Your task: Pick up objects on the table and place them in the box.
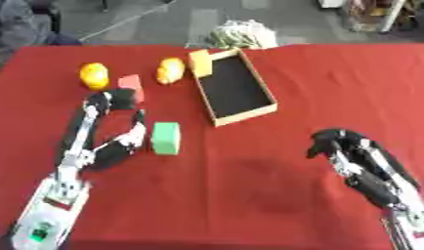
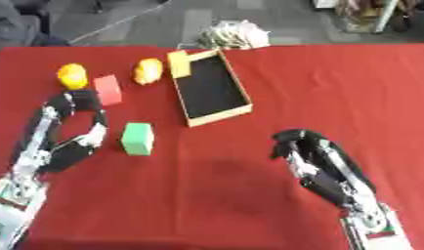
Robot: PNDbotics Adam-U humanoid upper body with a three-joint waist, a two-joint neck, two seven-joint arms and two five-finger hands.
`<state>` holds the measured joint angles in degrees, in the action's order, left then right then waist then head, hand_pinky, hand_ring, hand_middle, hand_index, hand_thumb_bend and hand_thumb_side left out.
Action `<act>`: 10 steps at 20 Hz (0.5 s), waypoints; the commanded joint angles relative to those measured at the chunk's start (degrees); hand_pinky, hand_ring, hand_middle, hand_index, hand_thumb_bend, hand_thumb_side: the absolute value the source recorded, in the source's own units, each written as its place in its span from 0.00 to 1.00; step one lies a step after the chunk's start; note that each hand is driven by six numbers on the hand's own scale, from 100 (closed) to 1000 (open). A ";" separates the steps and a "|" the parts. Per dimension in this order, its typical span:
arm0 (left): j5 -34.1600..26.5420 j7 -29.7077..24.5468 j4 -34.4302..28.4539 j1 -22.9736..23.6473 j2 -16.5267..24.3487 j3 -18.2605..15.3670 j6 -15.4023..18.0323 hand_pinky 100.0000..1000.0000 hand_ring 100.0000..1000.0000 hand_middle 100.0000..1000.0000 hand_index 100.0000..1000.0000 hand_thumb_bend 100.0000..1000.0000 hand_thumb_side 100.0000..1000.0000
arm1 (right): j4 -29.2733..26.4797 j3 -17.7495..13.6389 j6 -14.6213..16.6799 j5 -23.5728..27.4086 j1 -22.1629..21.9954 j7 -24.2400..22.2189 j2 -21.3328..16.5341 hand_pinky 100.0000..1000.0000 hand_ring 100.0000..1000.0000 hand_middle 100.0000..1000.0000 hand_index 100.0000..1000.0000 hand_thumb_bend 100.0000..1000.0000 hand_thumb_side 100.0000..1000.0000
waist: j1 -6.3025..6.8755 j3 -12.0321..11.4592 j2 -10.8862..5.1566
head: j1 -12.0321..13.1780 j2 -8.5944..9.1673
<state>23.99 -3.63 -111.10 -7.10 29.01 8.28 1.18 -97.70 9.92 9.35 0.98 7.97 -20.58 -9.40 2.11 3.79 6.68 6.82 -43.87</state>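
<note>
Red block (image 2: 107, 90) on tabletop (image 2: 352, 78), left of box (image 2: 211, 87), between two yellow objects: round one (image 2: 72, 75) on its far left, second (image 2: 148, 71) on its far right. Long axis runs roughly toward and away from robot. Left hand (image 2: 74, 105) just near side of block, fingertips at or touching its near-left edge; contact unclear. Fingers and thumb spread wide, holding nothing. Green block (image 2: 137, 138) just right of thumb, nearer robot. Right hand (image 2: 292, 142) well apart, right of box, fingers curled, empty. Left hand nearer by far.

Red table (image 1: 249, 195): box (image 1: 235, 87), green block (image 1: 166, 138), red block (image 2: 107, 90), perhaps yellow toys (image 1: 94, 75).
</note>
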 commanded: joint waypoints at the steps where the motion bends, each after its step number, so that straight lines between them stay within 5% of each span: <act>1: 3.48 -7.02 -3.13 -1.87 9.18 0.67 -0.10 0.83 0.73 0.71 0.84 0.36 0.08 | -0.52 0.07 0.00 -0.36 0.20 0.19 -1.01 0.70 0.54 0.50 0.69 0.00 0.40 | 0.98 0.02 -1.50 | -0.29 -0.25; 10: 3.47 -25.62 -1.15 -12.31 23.46 9.18 -0.20 0.85 0.76 0.75 0.88 0.65 0.17 | -0.37 0.40 0.06 -0.48 0.10 0.06 -1.55 0.70 0.54 0.49 0.69 0.00 0.40 | 1.58 0.83 -1.78 | 0.20 -0.25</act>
<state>27.71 -26.89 -112.34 -18.54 49.31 16.59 1.00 -97.38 10.27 9.39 0.64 7.55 -20.51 -9.95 2.84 4.65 6.35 6.88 -43.87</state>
